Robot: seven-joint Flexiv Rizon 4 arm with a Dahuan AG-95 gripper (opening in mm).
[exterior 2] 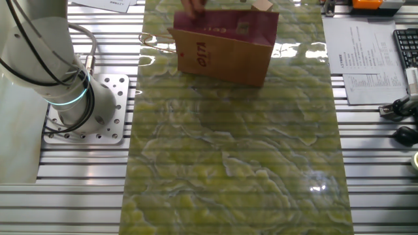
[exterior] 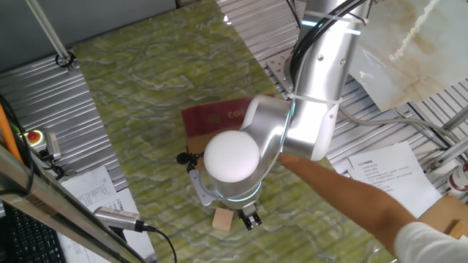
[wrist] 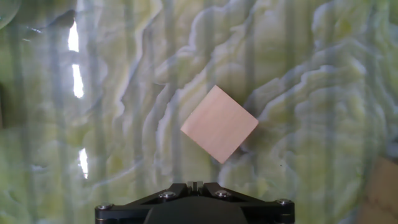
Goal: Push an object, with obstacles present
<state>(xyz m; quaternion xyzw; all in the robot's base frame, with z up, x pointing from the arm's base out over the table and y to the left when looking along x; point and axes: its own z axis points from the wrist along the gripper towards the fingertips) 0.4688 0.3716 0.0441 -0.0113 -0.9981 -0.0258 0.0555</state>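
Observation:
The small light-tan wooden cube (wrist: pixel 219 124) lies on the green marble table, turned corner-on, just ahead of my gripper (wrist: pixel 194 185) in the hand view. The jaws are together with nothing between them. From one fixed view the cube (exterior: pixel 223 218) sits close left of the gripper (exterior: pixel 251 218), apart from it. The brown paper bag with its maroon band (exterior: pixel 219 117) lies behind my arm, largely hidden by it. From the other fixed view the bag (exterior 2: pixel 225 46) lies on its side at the table's far end, and a tan corner (exterior 2: pixel 262 5) behind it may be the cube.
A person's bare forearm (exterior: pixel 351 197) reaches in from the lower right under my arm, and fingers (exterior 2: pixel 192 8) show above the bag. My base (exterior 2: pixel 85 108) stands on the ribbed metal beside the marble slab. Papers (exterior: pixel 387 172) lie off the slab.

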